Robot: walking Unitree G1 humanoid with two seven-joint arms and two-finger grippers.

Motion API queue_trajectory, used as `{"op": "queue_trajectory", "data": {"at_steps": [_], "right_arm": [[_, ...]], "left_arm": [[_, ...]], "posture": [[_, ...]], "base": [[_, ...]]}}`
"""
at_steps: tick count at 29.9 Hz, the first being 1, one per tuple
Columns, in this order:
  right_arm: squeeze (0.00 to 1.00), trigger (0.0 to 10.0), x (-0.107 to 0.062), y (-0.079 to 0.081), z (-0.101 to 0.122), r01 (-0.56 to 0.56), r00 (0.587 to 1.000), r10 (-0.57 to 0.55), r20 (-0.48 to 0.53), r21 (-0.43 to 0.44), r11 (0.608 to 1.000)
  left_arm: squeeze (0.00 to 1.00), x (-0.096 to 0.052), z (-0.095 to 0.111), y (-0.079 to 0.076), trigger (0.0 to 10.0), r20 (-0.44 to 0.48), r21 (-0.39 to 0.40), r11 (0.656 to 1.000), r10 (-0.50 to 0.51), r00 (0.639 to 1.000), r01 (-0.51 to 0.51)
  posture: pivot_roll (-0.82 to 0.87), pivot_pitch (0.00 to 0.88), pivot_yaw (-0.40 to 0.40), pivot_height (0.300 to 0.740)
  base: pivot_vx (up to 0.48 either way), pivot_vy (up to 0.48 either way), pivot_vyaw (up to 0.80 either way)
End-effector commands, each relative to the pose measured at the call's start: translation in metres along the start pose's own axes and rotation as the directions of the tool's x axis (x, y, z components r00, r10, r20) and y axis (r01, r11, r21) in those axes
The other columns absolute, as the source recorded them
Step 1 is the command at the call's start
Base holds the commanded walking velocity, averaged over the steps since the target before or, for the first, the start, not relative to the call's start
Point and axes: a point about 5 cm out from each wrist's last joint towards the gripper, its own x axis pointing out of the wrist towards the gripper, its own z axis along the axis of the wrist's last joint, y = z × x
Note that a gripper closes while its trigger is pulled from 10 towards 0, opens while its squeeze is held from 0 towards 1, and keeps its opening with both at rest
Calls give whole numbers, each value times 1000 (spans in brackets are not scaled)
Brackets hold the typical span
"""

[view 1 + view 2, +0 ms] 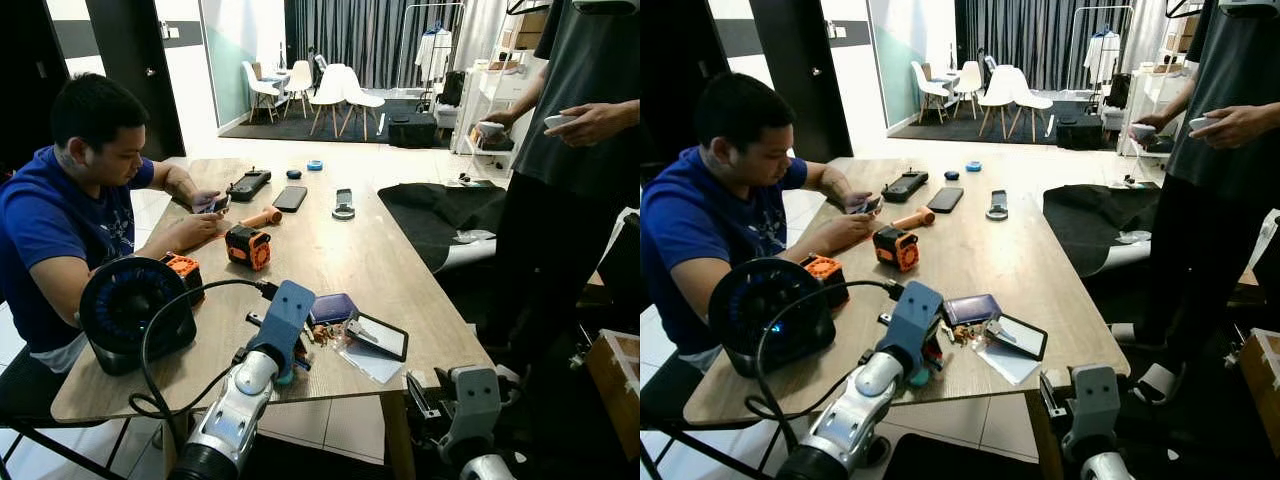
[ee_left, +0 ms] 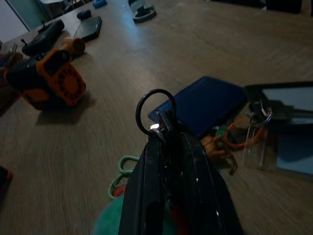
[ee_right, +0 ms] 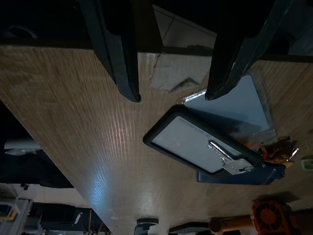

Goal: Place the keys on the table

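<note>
Tabletop is showing matt wood grain; key ring is glinting as dark metal; card holder is looking glossy.

Standing in the middle of the room: a long wooden table on pale tiled floor. Beyond its far end, white chairs grouping around a small dining table on a dark rug, with grey curtains hanging behind them. Left of the wooden table, a dark door sitting in a white wall. Right of it, a clothes rack and white shelving standing. Light falling across the tiles.
</note>
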Motion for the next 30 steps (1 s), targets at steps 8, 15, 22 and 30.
{"op": "queue_trajectory", "data": {"at_steps": [8, 15, 22, 30], "right_arm": [[0, 10000, -2, 1, -8, 7, 999, -7, -40, 17, 1000], [0, 10000, -2, 0, -8, 9, 999, -9, -38, 16, 1000], [0, 10000, -4, -3, -9, 16, 999, -16, -39, 11, 1000], [0, 10000, -5, -4, -10, 19, 999, -19, -42, 5, 1000]], "left_arm": [[0, -4, -7, 1, 10000, -15, 31, 992, -119, 993, 120], [0, -7, -5, -8, 10000, -15, -45, 979, -200, 980, 199], [0, -6, -4, -13, 10000, -14, -57, 979, -197, 980, 196], [710, -6, -3, -11, 10000, -20, -74, 979, -193, 981, 191]], "posture": [[23, 37, 44, 740], [25, 38, 42, 740], [24, 38, 45, 740], [25, 42, 47, 740]], "base": [[0, 0, 0], [0, 0, 0], [0, 0, 0], [0, 0, 0]]}}
